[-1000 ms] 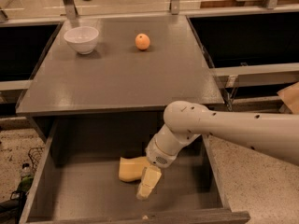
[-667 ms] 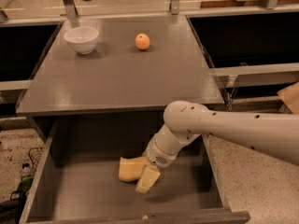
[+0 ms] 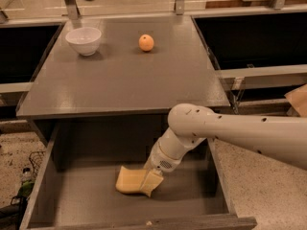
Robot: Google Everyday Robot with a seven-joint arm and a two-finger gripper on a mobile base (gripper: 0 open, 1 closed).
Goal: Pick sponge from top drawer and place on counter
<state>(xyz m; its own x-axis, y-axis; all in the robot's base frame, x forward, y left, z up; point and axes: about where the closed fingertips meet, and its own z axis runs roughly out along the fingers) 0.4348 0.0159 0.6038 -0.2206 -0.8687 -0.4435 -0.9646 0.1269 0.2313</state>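
Observation:
The pale yellow sponge (image 3: 127,180) lies on the grey bottom of the open top drawer (image 3: 81,200), near its middle. My gripper (image 3: 151,181) reaches down into the drawer from the right on the white arm (image 3: 230,131). It is at the sponge's right end, and a yellowish finger (image 3: 152,180) presses against it. The gripper is closing on the sponge, whose left corner is tipped up a little. The counter (image 3: 124,80) is the grey tabletop above the drawer.
A white bowl (image 3: 83,40) stands at the counter's back left and an orange fruit (image 3: 146,42) at its back middle. Black recessed areas (image 3: 249,32) flank the counter. The drawer's thick side walls (image 3: 41,181) and front edge (image 3: 192,223) surround the sponge.
The gripper has partly closed at the sponge's right end. The sponge has shifted slightly and its left corner has tipped up.

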